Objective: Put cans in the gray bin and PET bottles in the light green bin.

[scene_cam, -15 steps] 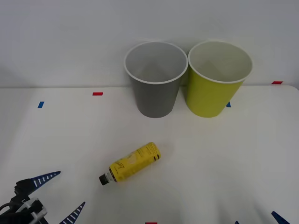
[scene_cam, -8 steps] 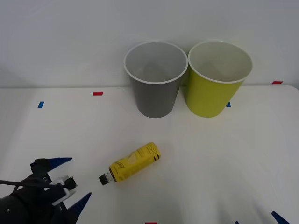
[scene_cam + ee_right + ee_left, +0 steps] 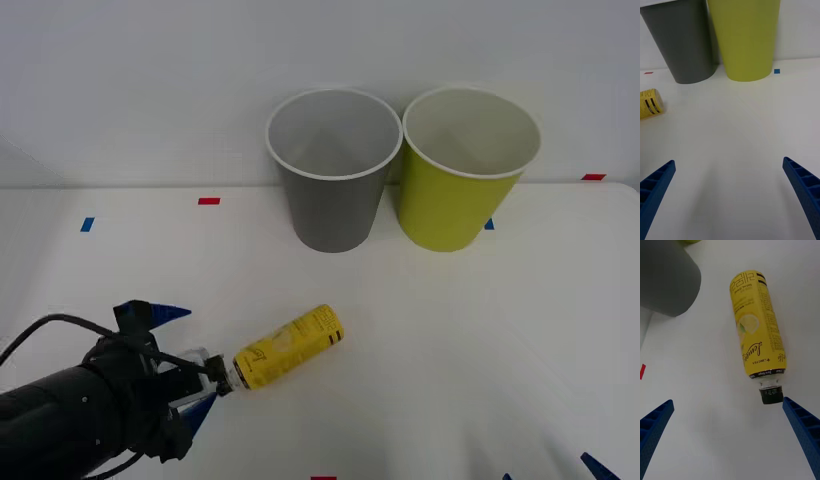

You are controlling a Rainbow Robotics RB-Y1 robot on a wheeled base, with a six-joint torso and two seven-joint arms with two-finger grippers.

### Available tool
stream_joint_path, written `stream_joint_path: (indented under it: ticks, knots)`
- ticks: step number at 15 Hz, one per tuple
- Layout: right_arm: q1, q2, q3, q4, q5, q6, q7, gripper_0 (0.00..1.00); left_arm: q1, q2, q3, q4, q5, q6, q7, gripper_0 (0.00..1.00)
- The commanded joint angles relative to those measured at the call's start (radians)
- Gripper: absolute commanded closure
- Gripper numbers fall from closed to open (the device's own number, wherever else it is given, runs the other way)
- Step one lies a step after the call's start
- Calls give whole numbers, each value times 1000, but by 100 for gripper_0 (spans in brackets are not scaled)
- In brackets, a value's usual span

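From the front, the gray bin (image 3: 333, 170) and light green bin (image 3: 466, 166) stand side by side at the table's (image 3: 480, 330) far edge. My left gripper (image 3: 185, 366) has advanced, spread wide and holding nothing, to the lying PET bottle's (image 3: 285, 348) cap. At my right wrist, my right gripper (image 3: 730, 198) gapes over bare table. At my left wrist, the cap sits just beside one finger (image 3: 803, 431).

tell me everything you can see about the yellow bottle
The small plastic bottle wears a yellow label with black print and a lemon picture, a clear neck and a dark screw cap. It is closed and lies on its side on the white table, cap toward the robot. The open left claw sits just at its cap end, not clearly touching it.
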Motion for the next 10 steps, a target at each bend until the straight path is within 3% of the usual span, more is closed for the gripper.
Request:
stream_joint_path:
  ticks: [1,3,5,10]
  knots:
    - [0,0,0,0,0,0,0,1,-125,-5,-59,22,77,89,-10,0]
    - [0,0,0,0,0,0,0,1,-181,-8,-59,98,137,53,-23,0]
    - [0,0,0,0,0,0,0,1,-201,-18,-59,147,125,17,-36,0]
    - [0,0,0,0,0,0,0,1,-224,-45,-59,147,126,17,-43,0]
